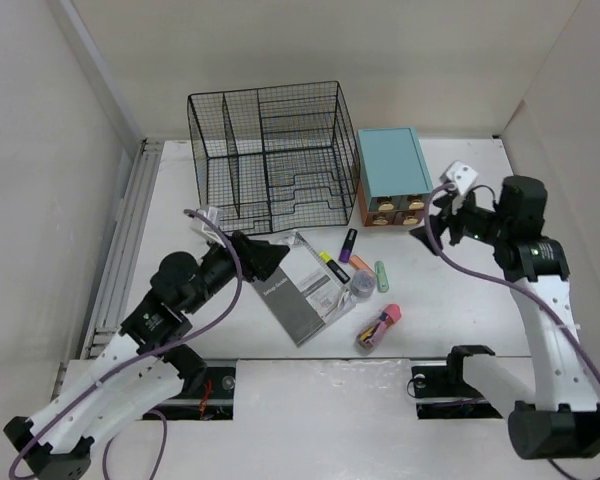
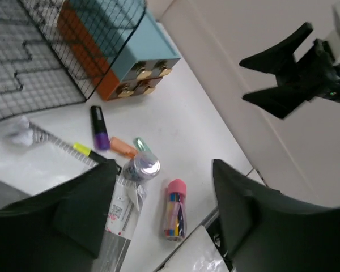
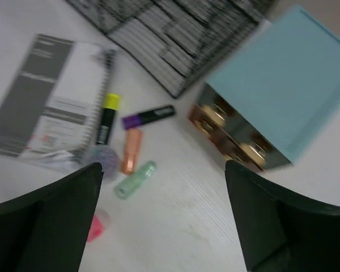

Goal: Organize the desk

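The white desk [image 1: 450,300] holds a loose cluster: a grey spiral notebook [image 1: 305,290], purple [image 1: 349,245], yellow [image 1: 330,265], orange [image 1: 363,263] and green [image 1: 382,276] markers, a small glittery jar [image 1: 362,285] and a pink-capped tube [image 1: 378,327]. My left gripper [image 1: 265,257] is open and empty above the notebook's far-left corner; its view shows the tube [image 2: 175,209] and the jar [image 2: 141,167] between its fingers. My right gripper [image 1: 442,215] is open and empty in the air right of the teal drawer box [image 1: 392,175], above bare desk [image 3: 198,215].
A black wire-mesh organizer [image 1: 265,150] stands at the back, with the teal drawer box right beside it. White walls border the desk on three sides. A small white block [image 1: 461,175] is fixed on the right gripper. The arm bases sit at the near edge.
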Controlling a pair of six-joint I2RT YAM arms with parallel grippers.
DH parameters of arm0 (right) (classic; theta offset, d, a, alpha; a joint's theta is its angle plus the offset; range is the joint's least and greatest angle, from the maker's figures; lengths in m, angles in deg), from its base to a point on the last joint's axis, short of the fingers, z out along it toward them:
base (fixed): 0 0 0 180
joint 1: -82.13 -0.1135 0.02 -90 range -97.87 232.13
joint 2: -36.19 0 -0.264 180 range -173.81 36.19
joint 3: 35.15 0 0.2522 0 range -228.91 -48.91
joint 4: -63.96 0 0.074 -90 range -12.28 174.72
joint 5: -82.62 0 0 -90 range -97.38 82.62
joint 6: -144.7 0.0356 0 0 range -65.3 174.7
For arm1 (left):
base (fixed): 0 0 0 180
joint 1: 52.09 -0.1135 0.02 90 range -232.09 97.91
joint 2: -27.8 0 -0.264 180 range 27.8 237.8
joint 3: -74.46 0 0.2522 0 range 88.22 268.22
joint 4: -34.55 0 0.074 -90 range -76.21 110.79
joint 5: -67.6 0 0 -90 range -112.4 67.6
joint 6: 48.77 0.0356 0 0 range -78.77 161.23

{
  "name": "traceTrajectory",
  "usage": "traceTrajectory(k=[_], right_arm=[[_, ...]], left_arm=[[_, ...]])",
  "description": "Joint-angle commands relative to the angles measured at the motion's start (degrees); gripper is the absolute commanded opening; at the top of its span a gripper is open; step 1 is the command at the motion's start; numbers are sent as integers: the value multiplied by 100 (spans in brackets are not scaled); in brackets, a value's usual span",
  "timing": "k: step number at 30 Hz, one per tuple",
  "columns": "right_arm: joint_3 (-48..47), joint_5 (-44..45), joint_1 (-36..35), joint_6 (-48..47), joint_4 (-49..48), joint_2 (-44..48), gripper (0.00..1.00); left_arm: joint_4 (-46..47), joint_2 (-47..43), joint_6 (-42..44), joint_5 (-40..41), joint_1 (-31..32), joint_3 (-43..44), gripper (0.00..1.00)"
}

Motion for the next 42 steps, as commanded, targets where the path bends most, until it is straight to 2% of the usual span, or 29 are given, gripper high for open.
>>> traceTrajectory(k=[1, 2, 4, 7, 11, 13, 17, 22, 26, 30, 35, 42], right_arm=[[-387, -1174, -777, -341, 245, -407, 100], [-318, -1315, -1284, -289, 158, -496, 100], [-38, -1378, -1640, 113, -395, -680, 100], [314, -1063, -1773, 510, -1151, -1128, 100], [736, -474, -2307, 713, -2144, -1533, 100], [737, 106, -2868, 713, -2460, -1796, 100], [474, 319, -3345, 713, -2462, -2701, 100], [131, 731, -3610, 1082, -2945, -3605, 99], [-133, 1048, -3723, 1372, -3121, -4230, 99], [-256, 1197, -3802, 1504, -3332, -4521, 99], [-686, 1443, -3917, 2119, -3332, -5083, 99], [-853, 1462, -3970, 2233, -3447, -5558, 99]], left_arm=[[-50, -315, -1182, 470, 40, -801, 68], [62, -396, -1331, 540, 40, -1013, 76], [186, -458, -1727, 672, 40, -1548, 77], [334, -397, -2157, 910, 40, -2076, 77], [476, -108, -2519, 1296, 40, -2508, 71], [476, 25, -2651, 1516, 40, -2588, 69], [538, 552, -2765, 1640, 93, -2589, 69], [679, 1018, -2818, 1745, 215, -2536, 69], [608, 967, -2950, 1859, 321, -2536, 69], [477, 913, -3020, 1912, 321, -2536, 69], [476, 975, -3187, 1912, 374, -2588, 69], [371, 913, -3187, 1912, 427, -2589, 69]])
